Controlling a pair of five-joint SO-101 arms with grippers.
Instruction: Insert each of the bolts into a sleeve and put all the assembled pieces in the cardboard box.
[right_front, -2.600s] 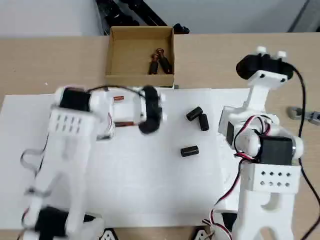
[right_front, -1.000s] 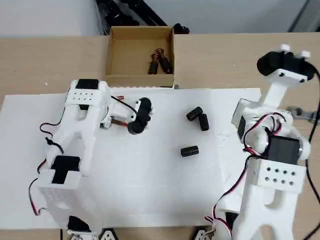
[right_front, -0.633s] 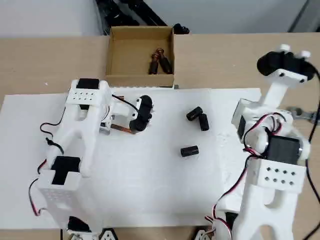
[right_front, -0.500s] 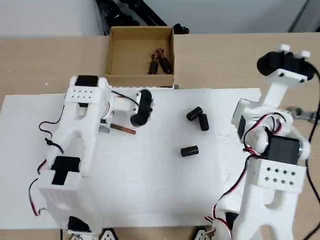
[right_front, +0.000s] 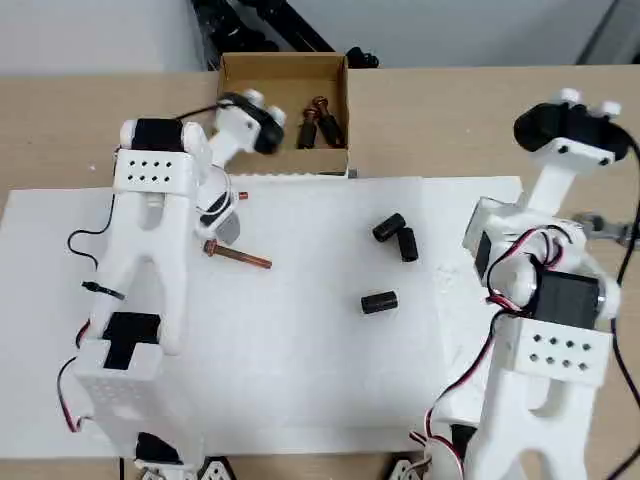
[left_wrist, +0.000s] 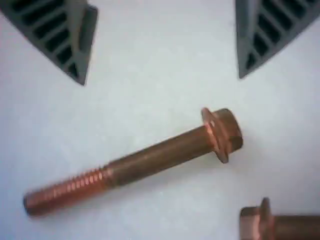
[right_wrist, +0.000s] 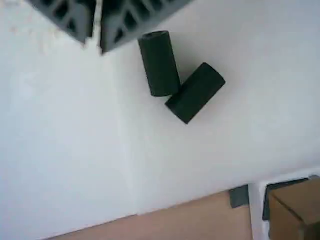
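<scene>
The left arm has swung its upper part away from the middle of the white sheet (right_front: 320, 380) toward the cardboard box (right_front: 228, 110), and the bolt (left_wrist: 135, 167) below its gripper still lies loose on the sheet, while the right arm has kept its place at the sheet's right edge. The left gripper (left_wrist: 161, 79) hangs above that bolt with its jaws spread wide and nothing between them. The bolt lies flat on the sheet, apart from both fingers. The head of a second bolt (left_wrist: 277, 225) shows just beside the first one's head, also on the sheet. The right gripper (right_wrist: 96, 44) has its jaws drawn almost together, a thin slit left between them, and grips nothing. Its tips are near one end of a black sleeve (right_wrist: 159, 62), which lies touching another sleeve (right_wrist: 195, 92) at an angle. A third sleeve (right_front: 379, 301) lies by itself nearer the middle of the sheet, well apart from the pair. The box stands on the wooden table (right_front: 60, 120) just past the sheet's far edge, and two assembled pieces (right_front: 320, 122) lie inside it near its right wall.
</scene>
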